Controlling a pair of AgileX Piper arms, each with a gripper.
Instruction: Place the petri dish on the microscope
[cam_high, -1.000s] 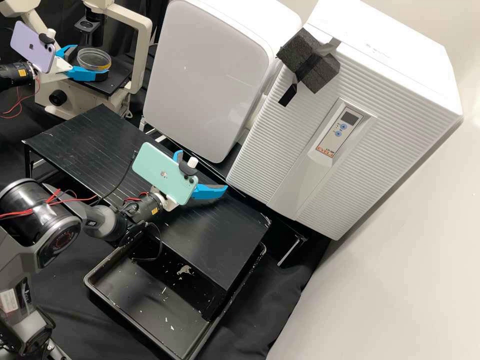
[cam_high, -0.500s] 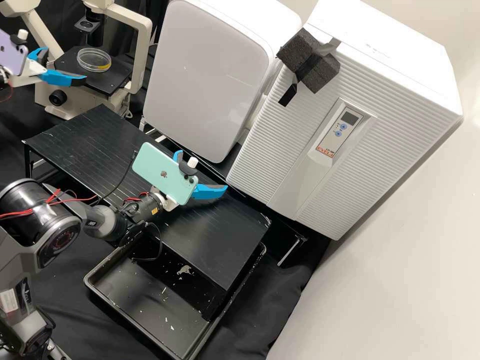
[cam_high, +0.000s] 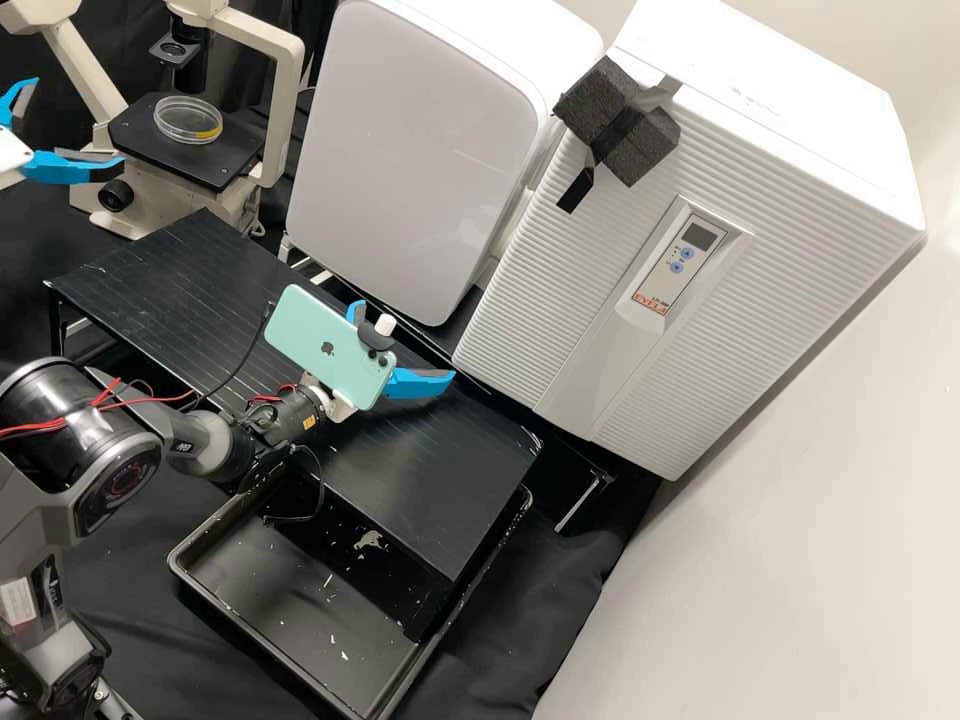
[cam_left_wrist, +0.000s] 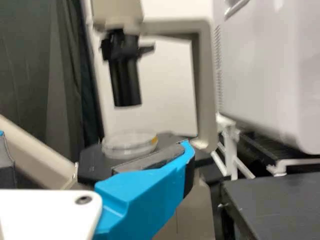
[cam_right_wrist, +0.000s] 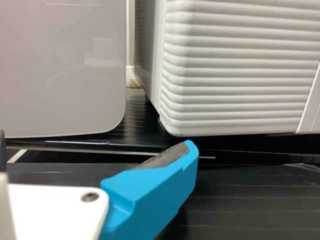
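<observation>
In the high view, the petri dish (cam_high: 188, 120) sits flat on the black stage (cam_high: 215, 168) of the microscope (cam_high: 284, 100), at the far left. The left end effector (cam_high: 80, 124) is just left of the stage, apart from the dish, spread wide and pinching nothing. The dish lies to its right; being round, it offers no long axis to line up with. The left arm is clearly the nearer one. The right end effector (cam_high: 407, 340) hangs above the ribbed worktop (cam_high: 180, 290), also spread and without a load, well apart from the dish. A green phone (cam_high: 320, 345) on its mount bears a small logo, and the white cabinet (cam_high: 560, 290) at the right has a control panel (cam_high: 680, 255) with a printed label.

The left wrist view shows the dish under the black lens tube (cam_left_wrist: 125, 82), beyond one blue finger. Placement looks complete; the next move probably calls for drawing clear leftward without nudging the stage.

In the right wrist view, that gripper faces the cabinet's ribbed front, its jaws parted.
</observation>
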